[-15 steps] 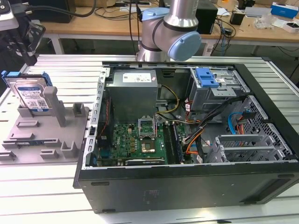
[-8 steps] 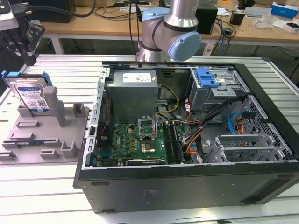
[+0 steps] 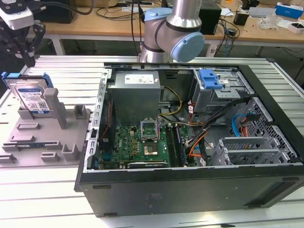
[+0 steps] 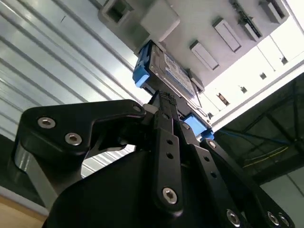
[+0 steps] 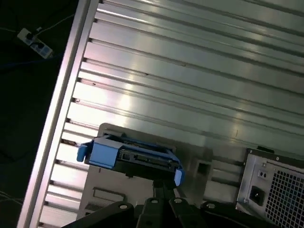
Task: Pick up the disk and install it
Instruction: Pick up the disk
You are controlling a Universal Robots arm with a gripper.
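Blue-edged disk (image 3: 32,97) sits in the grey stand (image 3: 47,142). Above hangs the claw (image 4: 166,102); wide or narrow, I cannot tell. Best drop straight, grip evenly.

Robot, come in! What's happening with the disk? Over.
Gripper hovering just above the disk. Disk upright in its grey holder, not lifted. Nothing between them. Computer case lies open.

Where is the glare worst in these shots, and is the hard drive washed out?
First wrist view: glare patches on the ribbed aluminium table; the silver-grey hard drive in its blue carrier is not washed out. Second wrist view: the grey plastic fixture is partly blown white. Exterior view: even light.
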